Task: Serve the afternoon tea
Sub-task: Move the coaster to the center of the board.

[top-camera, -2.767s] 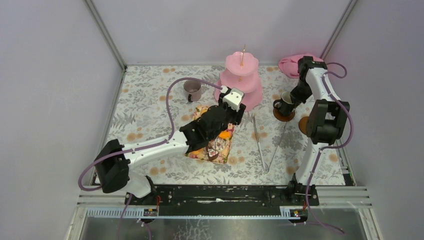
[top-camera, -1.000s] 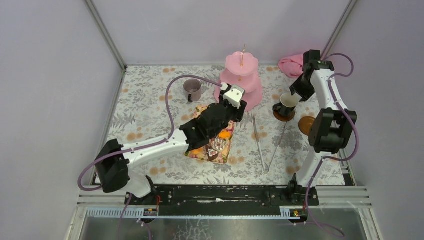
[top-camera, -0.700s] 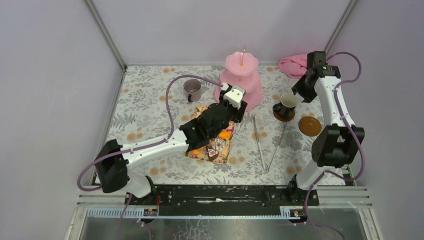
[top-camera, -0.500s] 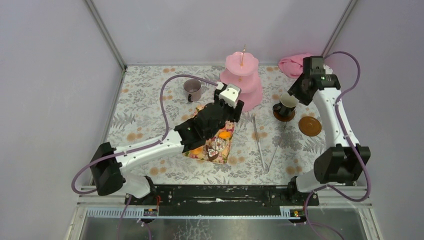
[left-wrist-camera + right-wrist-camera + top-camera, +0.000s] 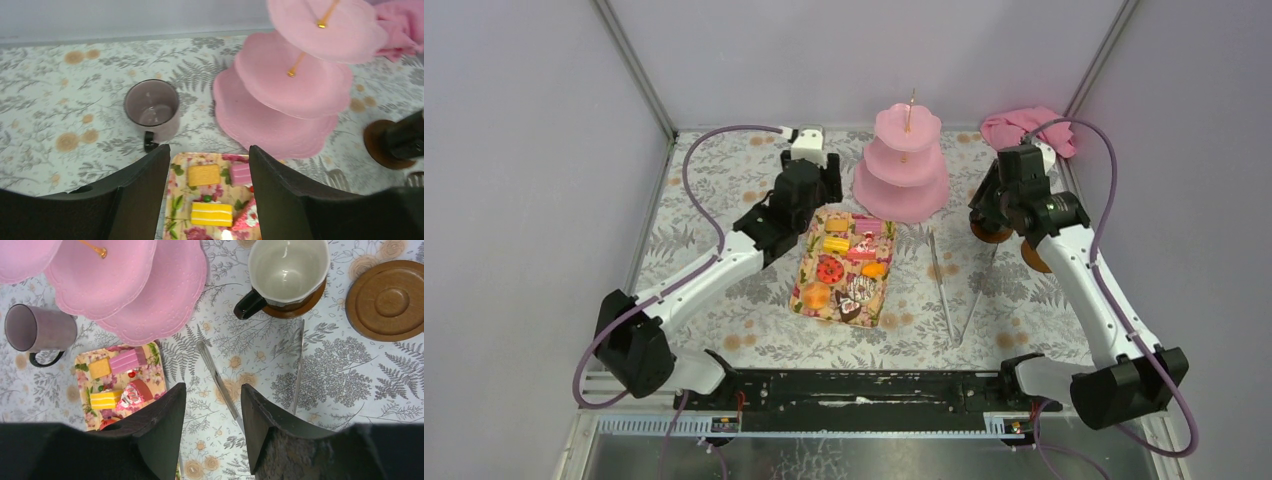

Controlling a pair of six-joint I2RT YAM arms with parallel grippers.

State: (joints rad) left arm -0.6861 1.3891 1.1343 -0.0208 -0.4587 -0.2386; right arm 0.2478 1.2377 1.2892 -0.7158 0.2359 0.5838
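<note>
a fern-printed cover lay over the worktop [image 5: 714,230], boxed in by pale lilac walls [image 5: 824,60]. the pink stand [image 5: 902,175] stood at the back centre, with the grey mug [image 5: 152,106] upright to its left. right of the stand the black mug [image 5: 286,269] sat on a brown coaster [image 5: 300,308], a second coaster [image 5: 387,300] beside it. the cakes [image 5: 831,269] lay on the floral tray [image 5: 802,296] in front of the stand. a pink cloth [image 5: 1024,125] was bunched in the far right corner. the left tool [image 5: 207,162] hung above the tray's far end, fingers wide and empty. the right tool [image 5: 212,392] hung likewise over the tongs [image 5: 942,270].
</note>
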